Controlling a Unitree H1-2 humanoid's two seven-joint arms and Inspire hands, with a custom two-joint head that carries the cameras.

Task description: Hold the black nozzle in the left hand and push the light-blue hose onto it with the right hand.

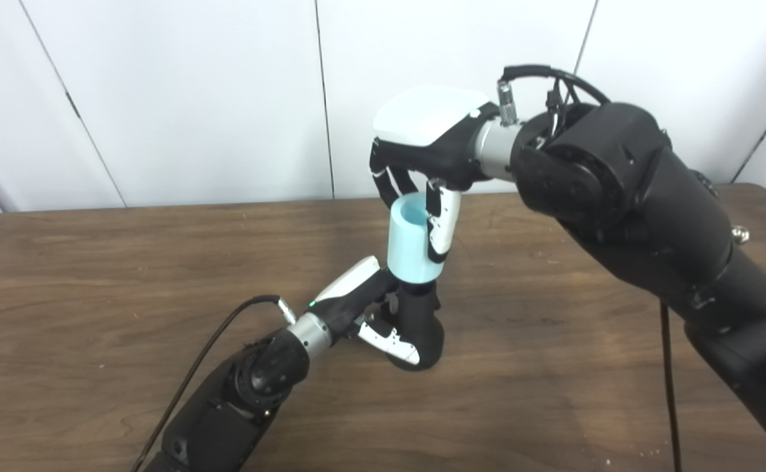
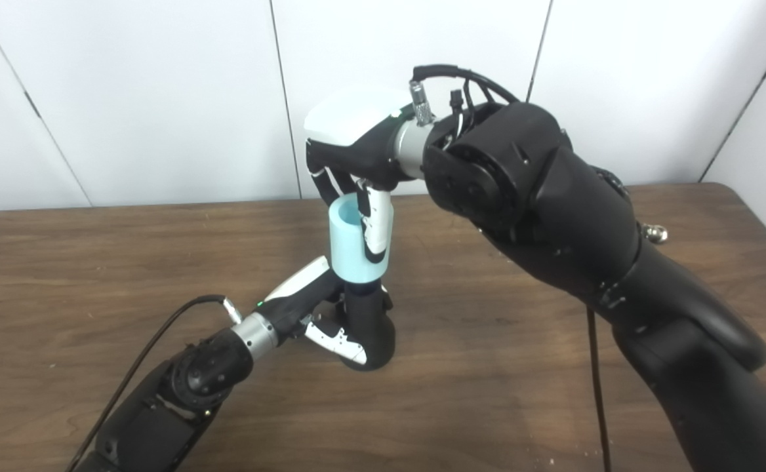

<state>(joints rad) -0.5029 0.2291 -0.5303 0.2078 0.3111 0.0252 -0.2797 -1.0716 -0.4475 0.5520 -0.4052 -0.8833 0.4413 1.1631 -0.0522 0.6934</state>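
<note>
The black nozzle (image 1: 419, 324) stands upright at the frame's centre, its base on the wooden table (image 1: 94, 275), the light-blue hose (image 1: 411, 242) seated on its top. My left hand (image 1: 370, 308) is wrapped around the nozzle's lower part, fingers closed on it. My right hand (image 1: 432, 147), from above, grips the hose's open upper end between fingers and thumb. Bare tabletop lies all around, with wide room at left and lower centre.

A brown wooden desk (image 1: 94, 275) fills the near part. Far behind it stands a white wall (image 1: 193, 98) with thin dark lines.
</note>
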